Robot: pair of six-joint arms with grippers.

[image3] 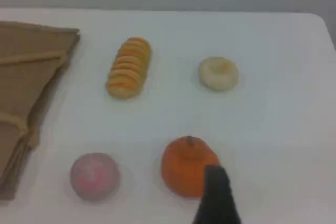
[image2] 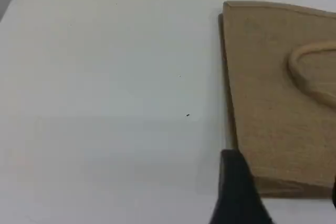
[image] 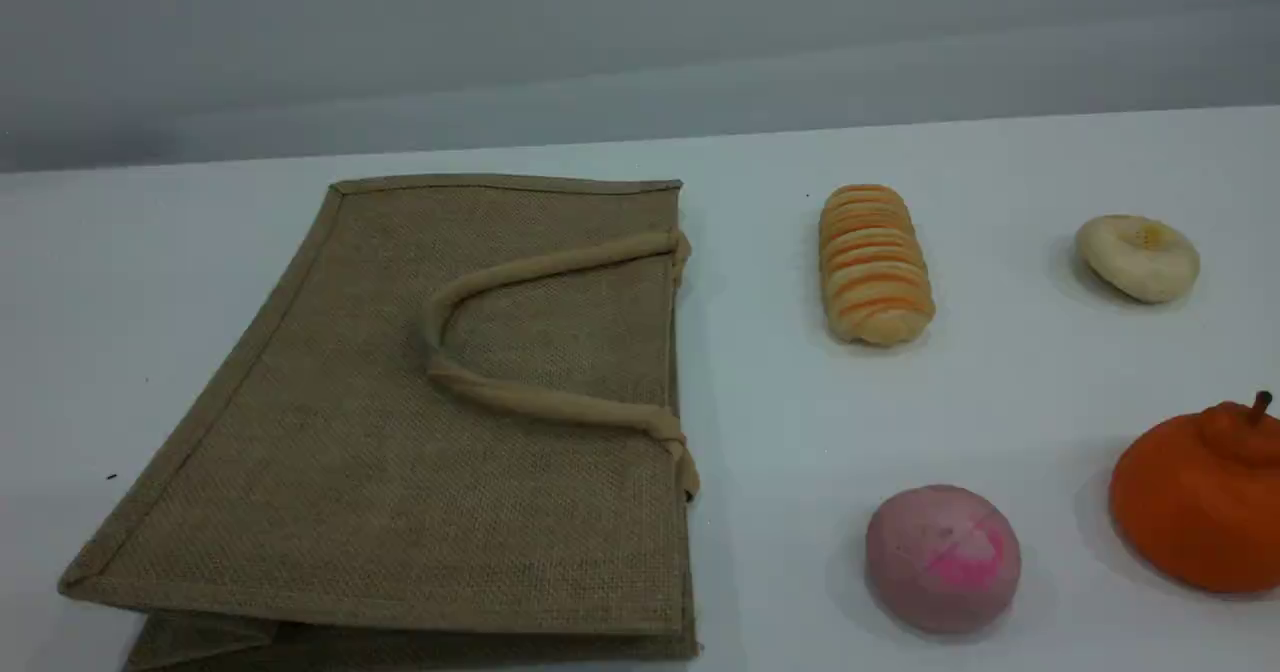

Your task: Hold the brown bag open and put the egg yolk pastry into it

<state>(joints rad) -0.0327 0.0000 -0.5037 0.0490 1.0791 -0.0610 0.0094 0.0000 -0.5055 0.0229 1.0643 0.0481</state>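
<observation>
- Brown bag (image: 400, 432) lies flat and closed at the near left of the worktop (image: 780, 432), its handle (image: 520, 272) flopped across the top face. Nobody is holding it open yet.
- Left pincer (image2: 286, 208) hangs by the bag's corner, jaws apart on nothing.
- Right pincer (image3: 216, 198) hovers beside the orange pumpkin (image: 1200, 497), jaws wide too and carrying nothing.
- Pink bun (image: 942, 557) sits near, and the striped loaf (image: 875, 264) lies farther back.
- Egg yolk pastry (image: 1138, 257) waits far right, well apart from the bag. By my reading, the opening, the pick and the drop are all left to do.
- White worktop, plain grey wall (image: 640, 42) behind.
</observation>
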